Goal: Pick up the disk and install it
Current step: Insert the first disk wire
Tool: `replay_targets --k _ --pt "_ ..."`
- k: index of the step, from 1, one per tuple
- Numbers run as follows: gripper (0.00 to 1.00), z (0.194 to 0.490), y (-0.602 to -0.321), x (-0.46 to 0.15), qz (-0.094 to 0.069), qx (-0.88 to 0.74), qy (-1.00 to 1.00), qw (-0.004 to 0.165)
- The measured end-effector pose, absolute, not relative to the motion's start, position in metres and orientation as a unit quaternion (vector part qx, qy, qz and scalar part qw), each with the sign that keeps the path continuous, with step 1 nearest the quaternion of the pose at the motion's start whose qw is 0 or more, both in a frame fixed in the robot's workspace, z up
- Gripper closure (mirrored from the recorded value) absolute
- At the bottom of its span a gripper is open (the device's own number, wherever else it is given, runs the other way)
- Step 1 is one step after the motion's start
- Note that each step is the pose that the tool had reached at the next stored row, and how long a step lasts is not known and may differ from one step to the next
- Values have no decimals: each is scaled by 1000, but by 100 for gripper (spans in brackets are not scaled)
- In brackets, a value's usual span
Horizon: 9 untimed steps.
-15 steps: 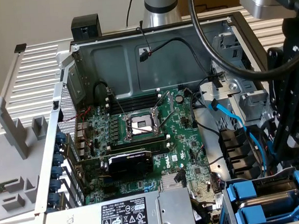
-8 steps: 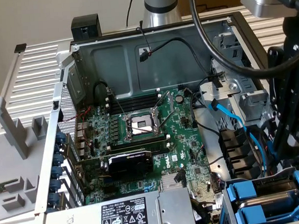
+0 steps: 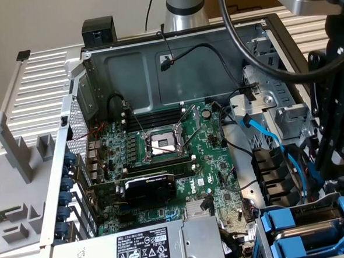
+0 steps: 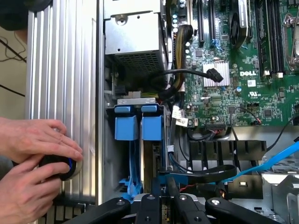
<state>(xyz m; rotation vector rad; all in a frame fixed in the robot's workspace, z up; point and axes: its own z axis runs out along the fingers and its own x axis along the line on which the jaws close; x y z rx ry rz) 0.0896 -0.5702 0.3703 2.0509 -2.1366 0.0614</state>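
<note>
Gripper: fingers drawn close, no disk between them.
Disk position: upright, within the carriers in the drive bay, near a black cable loop.
Bay contents: blue-fronted carriers, two, side by side.
Case: open; holds a green motherboard and a silver power-supply box.
Arm: one, reaching down at the exterior view's right, over the bay corner.
Person's hands: two, together on a black round object outside the case.
</note>
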Motion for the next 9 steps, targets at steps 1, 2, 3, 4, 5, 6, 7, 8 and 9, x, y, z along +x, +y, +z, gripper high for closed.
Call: replay_targets --k 1,2,3,4,5,6,7,8,9 --pt "83 370 -570 93 21 690 -718 90" --pt "83 370 -570 96 21 690 -718 90" --pt "83 370 -570 96 21 690 -718 90" --pt "83 370 -570 96 21 690 -718 90" --pt "83 370 -570 96 21 690 -718 90" --pt "83 370 -570 97 21 690 -718 90" --pt "83 370 -570 98 21 690 -718 90" --pt "83 370 -570 99 21 690 -718 90" --pt "83 370 -570 99 21 690 -718 90"
